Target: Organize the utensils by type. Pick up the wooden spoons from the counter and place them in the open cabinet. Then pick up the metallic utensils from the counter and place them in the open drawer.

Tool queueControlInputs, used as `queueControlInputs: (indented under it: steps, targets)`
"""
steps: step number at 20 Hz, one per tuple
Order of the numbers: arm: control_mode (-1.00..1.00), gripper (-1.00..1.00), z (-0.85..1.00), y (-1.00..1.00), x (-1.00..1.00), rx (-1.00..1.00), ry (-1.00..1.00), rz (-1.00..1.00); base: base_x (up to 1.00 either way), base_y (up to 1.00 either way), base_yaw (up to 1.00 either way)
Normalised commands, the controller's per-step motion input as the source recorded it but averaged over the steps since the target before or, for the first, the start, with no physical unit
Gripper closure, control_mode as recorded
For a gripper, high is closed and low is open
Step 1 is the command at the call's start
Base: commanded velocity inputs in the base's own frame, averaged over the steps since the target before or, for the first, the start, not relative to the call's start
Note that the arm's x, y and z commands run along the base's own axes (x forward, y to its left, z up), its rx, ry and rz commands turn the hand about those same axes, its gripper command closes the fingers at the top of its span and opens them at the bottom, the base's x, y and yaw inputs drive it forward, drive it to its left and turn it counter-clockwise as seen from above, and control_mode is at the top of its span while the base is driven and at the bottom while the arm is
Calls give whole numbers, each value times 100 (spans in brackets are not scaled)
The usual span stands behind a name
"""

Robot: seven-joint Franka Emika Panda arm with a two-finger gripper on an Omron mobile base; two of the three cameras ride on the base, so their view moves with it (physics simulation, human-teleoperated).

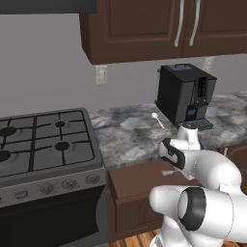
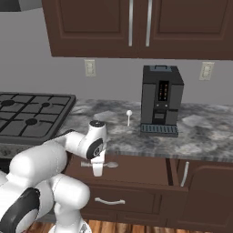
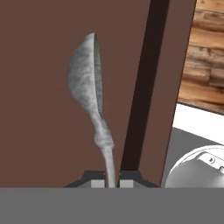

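Note:
My gripper (image 3: pixel 111 183) is shut on the thin handle of a silvery metallic spoon (image 3: pixel 87 83). It hangs just above the brown floor of the open drawer (image 3: pixel 39 113). In the right base view the gripper (image 2: pixel 97 171) points down over the pulled-out drawer (image 2: pixel 141 169), with the spoon (image 2: pixel 110 164) lying level in it. A second small silvery spoon (image 1: pixel 157 119) (image 2: pixel 129 116) lies on the marbled counter (image 1: pixel 128 140) (image 2: pixel 205 136), left of the coffee machine. The wooden spoons and the open cabinet are out of view.
A black coffee machine (image 1: pixel 185 94) (image 2: pixel 160 100) stands at the back of the counter. The gas stovetop (image 1: pixel 43 140) (image 2: pixel 27 116) lies to the left. Closed brown wall cabinets (image 2: pixel 136 27) hang overhead. The drawer front (image 2: pixel 127 200) juts toward the base, over wooden flooring.

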Motion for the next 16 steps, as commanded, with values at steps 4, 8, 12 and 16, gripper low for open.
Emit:
queueControlInputs:
  steps: [4,8,12,16]
  targets:
    - [-100,100,-34,1,-1,0,0,-4,0,0,0]
    - [-100,100,-21,2,0,0,0,-3,0,0,0]
    - [-100,100,-45,10,0,0,0,-4,0,0,0]
    - [-100,100,-42,16,0,0,0,-5,0,0,0]
